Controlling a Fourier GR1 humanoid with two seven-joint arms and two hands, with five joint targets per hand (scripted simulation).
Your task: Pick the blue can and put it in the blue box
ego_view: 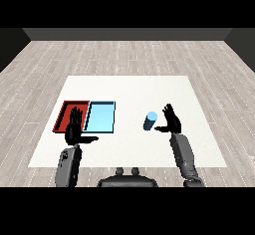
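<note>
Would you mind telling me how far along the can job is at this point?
Nothing is done yet: the blue can stands upright on the table, right of the blue tray. In hand: the right hand is open beside the can, not yet gripping it. Left: grasp, lift, carry across and set it in the tray. The left hand is open over the red tray.

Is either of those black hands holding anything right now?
No. The right hand is open beside the blue can, not gripping it. The left hand is open too, over the red tray.
</note>
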